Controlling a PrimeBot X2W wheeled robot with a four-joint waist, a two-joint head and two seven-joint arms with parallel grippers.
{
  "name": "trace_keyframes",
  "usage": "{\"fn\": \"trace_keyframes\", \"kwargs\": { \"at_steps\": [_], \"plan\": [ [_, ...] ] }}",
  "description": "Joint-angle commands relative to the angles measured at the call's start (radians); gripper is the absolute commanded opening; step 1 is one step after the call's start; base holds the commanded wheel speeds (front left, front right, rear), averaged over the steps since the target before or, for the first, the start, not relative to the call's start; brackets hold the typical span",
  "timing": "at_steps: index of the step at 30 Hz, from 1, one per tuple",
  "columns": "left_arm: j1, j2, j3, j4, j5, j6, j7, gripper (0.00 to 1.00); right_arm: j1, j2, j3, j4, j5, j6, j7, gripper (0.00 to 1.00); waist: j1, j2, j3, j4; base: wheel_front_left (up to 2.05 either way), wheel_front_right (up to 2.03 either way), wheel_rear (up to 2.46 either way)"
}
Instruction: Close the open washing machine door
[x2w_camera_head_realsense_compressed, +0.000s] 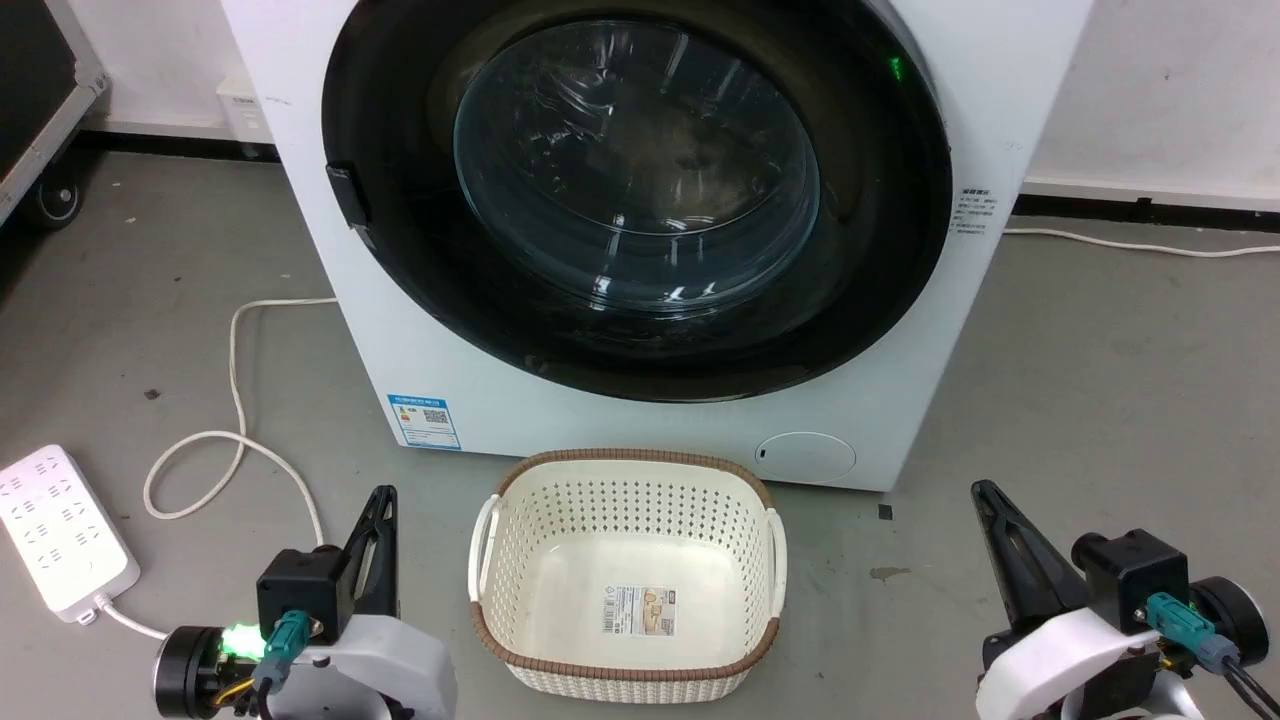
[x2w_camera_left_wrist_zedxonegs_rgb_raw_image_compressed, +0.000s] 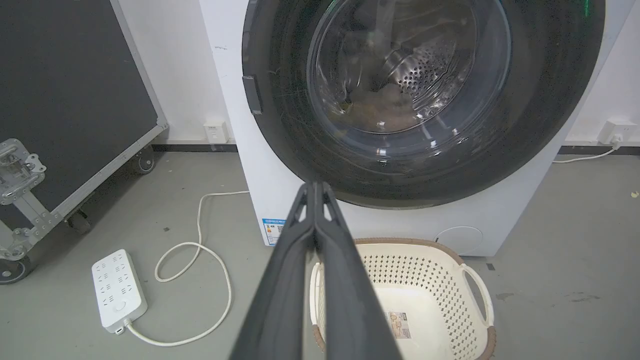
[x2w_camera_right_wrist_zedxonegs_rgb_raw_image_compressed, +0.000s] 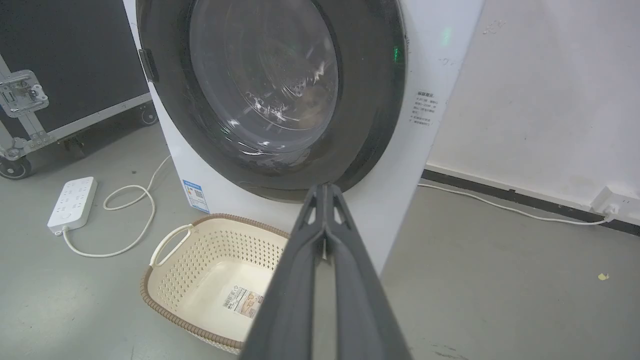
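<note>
Washing machine door (x2w_camera_head_realsense_compressed: 640, 190) at 12 o'clock looks flush on washing machine (x2w_camera_head_realsense_compressed: 520, 400) front. Left gripper (x2w_camera_head_realsense_compressed: 383, 497) at 7, right gripper (x2w_camera_head_realsense_compressed: 986, 492) at 5: jaws pressed together, holding nothing. Risk: latch maybe not caught; reaching in again could clip basket (x2w_camera_head_realsense_compressed: 630, 456) at 6.

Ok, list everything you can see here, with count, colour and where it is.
washing machine: one, white, centre, by the wall
washing machine door: one, black rim with clear glass, flat against the machine's front
basket: one, cream with brown rim, on the floor before the machine
power strip: one, white, floor at left
cable: one, white, looped on the floor beside the strip
wheeled case: one, black with metal edges, far left
left gripper: one, dark fingers, shut, lower left
right gripper: one, dark fingers, shut, lower right
</note>
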Motion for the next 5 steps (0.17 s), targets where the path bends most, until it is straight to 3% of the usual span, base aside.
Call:
{"fn": "trace_keyframes", "kwargs": {
  "at_steps": [1,5],
  "plan": [
    [0.015,0.000,0.002,-0.004,0.002,0.003,0.000,0.00,0.018,0.005,0.000,-0.006,-0.005,-0.001,0.000,0.00,0.0000,0.0000,0.000,0.000,0.00,0.00,0.00],
    [0.015,0.000,0.002,-0.004,0.002,0.003,0.000,0.00,0.018,0.005,0.000,-0.006,-0.005,-0.001,0.000,0.00,0.0000,0.0000,0.000,0.000,0.00,0.00,0.00]
  ]
}}
